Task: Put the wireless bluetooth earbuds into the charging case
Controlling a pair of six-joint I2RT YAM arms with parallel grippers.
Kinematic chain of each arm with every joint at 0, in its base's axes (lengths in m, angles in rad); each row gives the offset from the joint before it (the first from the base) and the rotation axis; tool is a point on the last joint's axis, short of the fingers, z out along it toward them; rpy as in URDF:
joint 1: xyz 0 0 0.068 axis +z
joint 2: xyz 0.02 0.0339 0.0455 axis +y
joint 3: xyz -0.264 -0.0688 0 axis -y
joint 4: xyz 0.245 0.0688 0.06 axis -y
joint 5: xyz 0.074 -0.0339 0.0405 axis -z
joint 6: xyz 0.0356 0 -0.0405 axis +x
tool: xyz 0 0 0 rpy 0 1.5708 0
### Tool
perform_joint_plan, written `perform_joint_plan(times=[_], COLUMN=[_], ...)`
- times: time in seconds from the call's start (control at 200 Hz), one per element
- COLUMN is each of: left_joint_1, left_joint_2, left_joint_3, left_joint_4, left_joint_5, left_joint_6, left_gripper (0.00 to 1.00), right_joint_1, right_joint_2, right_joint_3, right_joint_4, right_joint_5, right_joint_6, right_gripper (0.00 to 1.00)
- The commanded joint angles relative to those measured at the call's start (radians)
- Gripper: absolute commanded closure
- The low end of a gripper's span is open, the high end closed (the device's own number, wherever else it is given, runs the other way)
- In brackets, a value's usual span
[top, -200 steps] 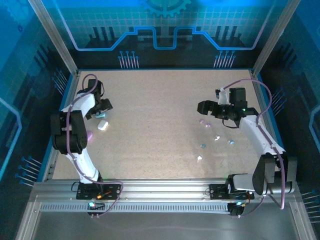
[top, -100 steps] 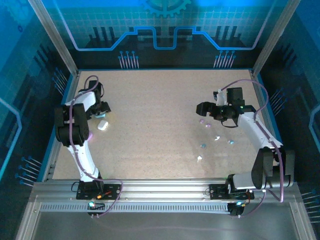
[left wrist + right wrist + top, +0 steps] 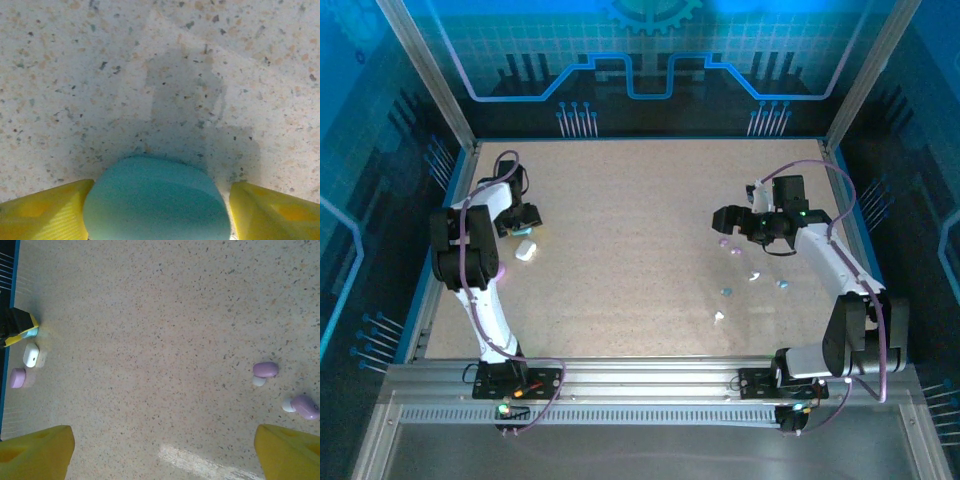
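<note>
Two claws, two jobs. Down on the speckled beige tabletop (image 3: 150, 75), the left claw (image 3: 160, 222) has the teal oval plastic charging case (image 3: 155, 192) between its yellow fingers (image 3: 45, 212). Both pads sit right at the case's flanks, but we cannot tell whether it is pinching or only bracketing. We read it as taking the case to steady it for loading. The lid seam isn't visible, so we can't say whether the case is open or closed.

Just beside that claw lies a white pebble-shaped case (image 3: 525, 251), and next to that a purple pebble-shaped case (image 3: 17, 377). Neither is touched, so we take them as spares for now.

Across the table the right claw (image 3: 162, 452) hangs above the surface, fingers spread wide with nothing between them. Ahead of it, off toward one finger, lie two purple bean-shaped plastic earbuds (image 3: 265, 369). They are well apart from every case, and we see no bud seated in one. We judge it's lining up to pick one of them.

Back toward that claw's base lie more strays, among them a white bud (image 3: 719, 317) and a pale blue bud (image 3: 726, 292). With parts this tiny and fingers this wide, we'd want a low, centred approach, or the bud skitters away.
</note>
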Motion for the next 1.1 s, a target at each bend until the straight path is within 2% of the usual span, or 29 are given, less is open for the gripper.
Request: perform_joint_plan(times=[0.0,0.21,0.37,0.72,0.926,1.096], left_joint_1=[0.007,-0.015,-0.111,-0.481,-0.703,-0.854], left_joint_2=[0.028,0.004,-0.039,-0.066,-0.094,-0.115], left_joint_3=[0.027,0.030,0.026,0.003,-0.040,-0.085], left_joint_4=[-0.023,-0.060,-0.080,-0.107,-0.115,-0.115], left_joint_5=[0.042,0.100,0.121,0.186,0.160,0.143], left_joint_6=[0.026,0.023,0.006,-0.101,-0.183,-0.261], left_gripper=[0.33,0.39,0.39,0.39,0.38,0.38], right_joint_1=[0.015,0.017,0.017,0.014,0.012,0.011], right_joint_2=[0.009,0.007,0.004,-0.044,-0.098,-0.140], right_joint_3=[0.031,0.025,0.009,-0.055,-0.110,-0.163], right_joint_4=[-0.039,-0.033,-0.017,0.000,0.042,0.059], right_joint_5=[-0.004,-0.011,-0.008,0.112,0.137,0.148], right_joint_6=[-0.018,-0.017,-0.011,0.035,0.055,0.068], right_gripper=[0.06,0.06,0.07,0.07,0.07,0.08])
